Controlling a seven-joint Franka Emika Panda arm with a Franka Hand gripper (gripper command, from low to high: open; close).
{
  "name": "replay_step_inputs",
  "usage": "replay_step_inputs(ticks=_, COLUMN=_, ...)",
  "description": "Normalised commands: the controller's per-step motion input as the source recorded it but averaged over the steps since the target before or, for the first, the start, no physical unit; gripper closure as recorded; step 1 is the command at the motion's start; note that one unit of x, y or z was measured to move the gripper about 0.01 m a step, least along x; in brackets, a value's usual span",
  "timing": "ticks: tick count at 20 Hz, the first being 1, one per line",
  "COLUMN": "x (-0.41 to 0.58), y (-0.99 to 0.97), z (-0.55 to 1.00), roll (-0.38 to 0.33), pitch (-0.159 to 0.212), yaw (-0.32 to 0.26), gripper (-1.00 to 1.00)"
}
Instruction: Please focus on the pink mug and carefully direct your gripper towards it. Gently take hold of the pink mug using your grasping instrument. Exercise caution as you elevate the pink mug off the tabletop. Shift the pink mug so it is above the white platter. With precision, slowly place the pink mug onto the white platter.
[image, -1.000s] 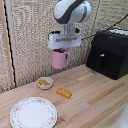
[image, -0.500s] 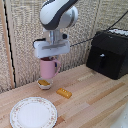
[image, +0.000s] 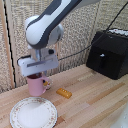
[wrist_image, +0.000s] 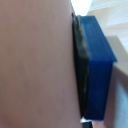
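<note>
While mug (image: 35, 85) hangs clear of surface (image: 95, 100), grasp and lift judged done. Gripper (image: 36, 75) above mug rim, jaws clenched on mug wall; wrist view shows blue fingertip (wrist_image: 97, 70) pressed against pink wall. Mug at 12 o'clock of platter (image: 33, 112), over far rim, not centred. Remaining: shift over platter centre, lower, release. Small orange item (image: 63, 93) at 3 o'clock of mug.

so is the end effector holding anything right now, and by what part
Yes, the end effector holds the pink mug by its upper wall at the rim; a blue fingertip presses flat against the pink side.
</note>
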Motion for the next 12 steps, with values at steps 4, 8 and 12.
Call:
replay_step_inputs(ticks=4, x=0.111, y=0.54, z=-0.49, roll=-0.247, pitch=0.0, yaw=0.021, gripper=1.0)
replay_step_inputs(ticks=8, x=0.167, y=0.23, z=-0.37, roll=-0.254, pitch=-0.05, yaw=0.027, gripper=1.0)
replay_step_inputs(ticks=12, x=0.168, y=0.13, z=-0.25, roll=-0.2, pitch=-0.084, yaw=0.037, gripper=1.0)
